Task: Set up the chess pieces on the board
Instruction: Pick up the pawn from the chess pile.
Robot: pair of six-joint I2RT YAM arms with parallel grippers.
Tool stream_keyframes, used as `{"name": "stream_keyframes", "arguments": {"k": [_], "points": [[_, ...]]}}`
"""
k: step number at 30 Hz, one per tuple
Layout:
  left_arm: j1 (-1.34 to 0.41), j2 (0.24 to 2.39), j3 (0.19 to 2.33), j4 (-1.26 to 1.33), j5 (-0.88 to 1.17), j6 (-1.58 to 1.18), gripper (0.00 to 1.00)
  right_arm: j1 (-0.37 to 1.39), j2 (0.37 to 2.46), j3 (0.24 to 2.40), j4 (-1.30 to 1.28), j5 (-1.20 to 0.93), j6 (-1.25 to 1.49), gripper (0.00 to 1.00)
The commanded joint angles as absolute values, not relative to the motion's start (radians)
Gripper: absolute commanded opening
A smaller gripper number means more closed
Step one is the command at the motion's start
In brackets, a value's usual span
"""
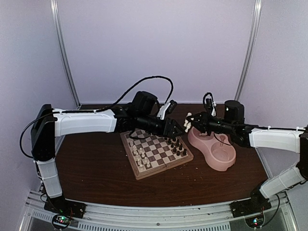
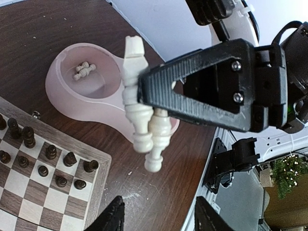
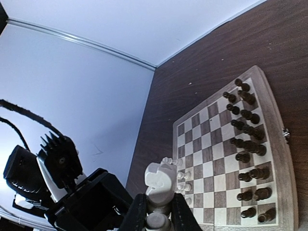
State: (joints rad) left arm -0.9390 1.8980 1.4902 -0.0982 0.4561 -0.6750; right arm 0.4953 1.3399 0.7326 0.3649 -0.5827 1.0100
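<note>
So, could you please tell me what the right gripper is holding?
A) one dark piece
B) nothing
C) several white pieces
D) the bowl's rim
C: the right gripper is shut on a cluster of white pieces, whose ends stick out past its fingers.

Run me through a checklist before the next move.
1. Right gripper shut on white pieces: ok.
2. Only one piece held: not ok, several are clamped together.
3. Left gripper open, empty: ok.
4. Dark pieces upright on the board: ok.
5. Bowl emptied: not ok, loose pieces lie inside.
6. Target square free: cannot tell.
</note>
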Motion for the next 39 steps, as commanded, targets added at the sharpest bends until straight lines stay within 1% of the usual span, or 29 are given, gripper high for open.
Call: {"name": "stream_keyframes", "arguments": {"k": [1, 7, 14, 16, 20, 22, 24, 27, 30, 34, 35, 39], "points": [[-0.945, 1.905, 1.527, -0.044, 0.485, -0.693, 0.49, 0.539, 1.351, 0.729, 0.508, -0.626, 1.032, 0.11], [-0.944, 1.903, 1.521, -0.027, 0.497, -0.705, 0.45, 0.568, 1.365, 0.728, 0.531, -0.642, 1.028, 0.10], [-0.945, 1.897, 1.508, -0.013, 0.498, -0.710, 0.29, 0.577, 1.354, 0.711, 0.549, -0.640, 1.034, 0.09], [-0.945, 1.895, 1.505, -0.014, 0.501, -0.710, 0.26, 0.577, 1.349, 0.709, 0.548, -0.639, 1.035, 0.09], [-0.945, 1.893, 1.494, -0.011, 0.506, -0.712, 0.27, 0.577, 1.339, 0.709, 0.540, -0.630, 1.031, 0.09], [-0.945, 1.892, 1.486, -0.008, 0.508, -0.716, 0.34, 0.577, 1.333, 0.709, 0.539, -0.621, 1.026, 0.08], [-0.945, 1.889, 1.470, -0.007, 0.509, -0.718, 0.38, 0.576, 1.329, 0.712, 0.537, -0.614, 1.026, 0.08], [-0.945, 1.875, 1.434, 0.043, 0.508, -0.726, 0.38, 0.577, 1.321, 0.712, 0.543, -0.601, 1.027, 0.08], [-0.944, 1.860, 1.405, 0.080, 0.502, -0.729, 0.34, 0.576, 1.317, 0.709, 0.554, -0.593, 1.036, 0.07], [-0.945, 1.837, 1.358, 0.154, 0.482, -0.751, 0.31, 0.577, 1.311, 0.698, 0.601, -0.588, 1.066, 0.07], [-0.945, 1.829, 1.339, 0.194, 0.480, -0.764, 0.31, 0.576, 1.308, 0.692, 0.615, -0.588, 1.078, 0.07], [-0.956, 1.788, 1.252, 0.364, 0.452, -0.798, 0.39, 0.577, 1.293, 0.666, 0.680, -0.566, 1.125, 0.07]]}}
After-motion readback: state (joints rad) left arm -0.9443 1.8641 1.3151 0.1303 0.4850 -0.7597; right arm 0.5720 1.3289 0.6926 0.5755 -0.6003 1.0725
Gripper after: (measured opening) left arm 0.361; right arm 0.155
